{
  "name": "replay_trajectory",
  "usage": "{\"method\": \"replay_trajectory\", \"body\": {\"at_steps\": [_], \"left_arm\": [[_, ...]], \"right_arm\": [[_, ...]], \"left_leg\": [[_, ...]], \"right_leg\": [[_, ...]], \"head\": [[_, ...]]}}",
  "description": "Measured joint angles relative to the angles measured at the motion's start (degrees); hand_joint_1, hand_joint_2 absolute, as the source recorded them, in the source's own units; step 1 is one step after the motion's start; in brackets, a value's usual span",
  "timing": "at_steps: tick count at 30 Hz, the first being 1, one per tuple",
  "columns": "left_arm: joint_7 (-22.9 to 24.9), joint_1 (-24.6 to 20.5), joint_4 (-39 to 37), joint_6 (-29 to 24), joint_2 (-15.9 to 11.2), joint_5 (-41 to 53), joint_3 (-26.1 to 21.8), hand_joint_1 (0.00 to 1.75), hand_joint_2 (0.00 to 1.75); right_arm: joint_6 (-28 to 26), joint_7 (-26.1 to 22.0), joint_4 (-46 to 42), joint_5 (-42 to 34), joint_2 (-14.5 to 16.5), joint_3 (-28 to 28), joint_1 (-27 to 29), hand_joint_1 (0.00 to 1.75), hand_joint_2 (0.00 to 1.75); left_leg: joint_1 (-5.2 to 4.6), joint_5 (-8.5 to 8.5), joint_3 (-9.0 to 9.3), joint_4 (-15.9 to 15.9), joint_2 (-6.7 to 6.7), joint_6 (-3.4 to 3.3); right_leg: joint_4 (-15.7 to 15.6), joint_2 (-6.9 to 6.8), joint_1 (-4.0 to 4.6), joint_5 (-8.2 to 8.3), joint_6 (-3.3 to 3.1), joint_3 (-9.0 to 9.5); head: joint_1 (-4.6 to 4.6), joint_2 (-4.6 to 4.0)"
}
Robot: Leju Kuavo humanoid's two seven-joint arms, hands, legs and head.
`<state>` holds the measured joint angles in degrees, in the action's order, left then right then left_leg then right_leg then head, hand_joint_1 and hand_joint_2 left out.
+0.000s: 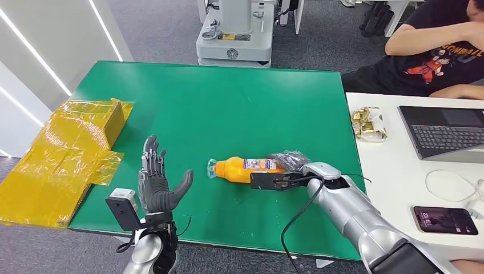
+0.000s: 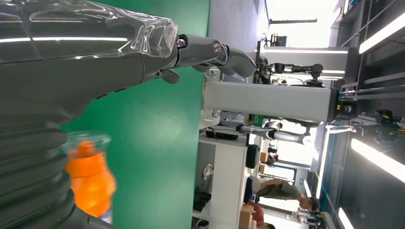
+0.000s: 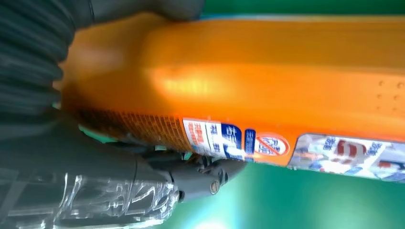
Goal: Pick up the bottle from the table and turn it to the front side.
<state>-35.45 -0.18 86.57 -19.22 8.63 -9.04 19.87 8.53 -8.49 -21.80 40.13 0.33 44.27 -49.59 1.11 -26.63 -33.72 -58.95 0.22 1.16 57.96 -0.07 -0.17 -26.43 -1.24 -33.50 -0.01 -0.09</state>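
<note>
An orange bottle [image 1: 245,169] with a clear cap and a blue-and-white label lies on its side on the green table [image 1: 228,103], cap toward the left. My right hand [image 1: 290,164], wrapped in clear film, closes around the bottle's base end. In the right wrist view the bottle [image 3: 267,76] sits between the thumb [image 3: 205,175] and the fingers on its far side. My left hand [image 1: 157,184] stands open with its fingers spread, a short way left of the cap and holding nothing. The left wrist view has the fingers [image 2: 215,51] stretched out and the bottle [image 2: 90,179] blurred behind the hand.
A cardboard box wrapped in yellow tape [image 1: 63,154] overhangs the table's left edge. To the right stands a white desk with a laptop [image 1: 445,131], a phone [image 1: 444,220] and a snack packet [image 1: 368,123]. A person [image 1: 439,51] sits behind it. A robot base [image 1: 237,34] stands beyond the table.
</note>
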Motion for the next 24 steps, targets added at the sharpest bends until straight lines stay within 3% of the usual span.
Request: {"method": "replay_trajectory", "body": {"at_steps": [10,17,21,24], "left_arm": [[-0.02,1.06,0.53,-1.05,0.42,0.57,0.0,0.0,1.75],[-0.35,1.35,0.52,-1.58,0.57,0.92,0.0,0.0,1.75],[-0.61,1.31,0.48,-1.77,0.62,0.94,0.0,0.0,1.75],[-1.22,1.22,0.23,-1.57,0.62,0.69,0.0,0.0,1.75]], "right_arm": [[-23.07,-3.83,-7.71,-8.4,1.85,-6.05,4.63,1.75,1.75],[-35.51,-11.78,-16.38,-13.31,3.3,-11.59,9.54,1.75,1.75],[-40.53,-15.38,-21.22,-12.75,3.64,-12.84,12.47,1.75,1.75],[-41.28,-17.25,-24.13,-12.52,4.0,-12.88,14.69,1.75,1.75]], "left_leg": [[0.0,-0.01,-0.04,0.01,-0.02,0.0],[0.0,-0.01,-0.05,0.01,-0.03,0.0],[0.0,-0.01,-0.05,0.01,-0.02,0.0],[0.0,-0.01,-0.04,0.01,-0.02,0.0]], "right_leg": [[0.0,-0.01,0.01,-0.01,0.0,-0.03],[0.0,-0.01,0.01,-0.01,0.01,-0.02],[-0.01,-0.01,0.0,-0.02,0.01,-0.03],[-0.01,-0.01,0.0,-0.02,0.01,-0.03]], "head": [[0.0,0.0],[-0.01,0.0],[-0.01,0.0],[-0.01,0.0]]}}
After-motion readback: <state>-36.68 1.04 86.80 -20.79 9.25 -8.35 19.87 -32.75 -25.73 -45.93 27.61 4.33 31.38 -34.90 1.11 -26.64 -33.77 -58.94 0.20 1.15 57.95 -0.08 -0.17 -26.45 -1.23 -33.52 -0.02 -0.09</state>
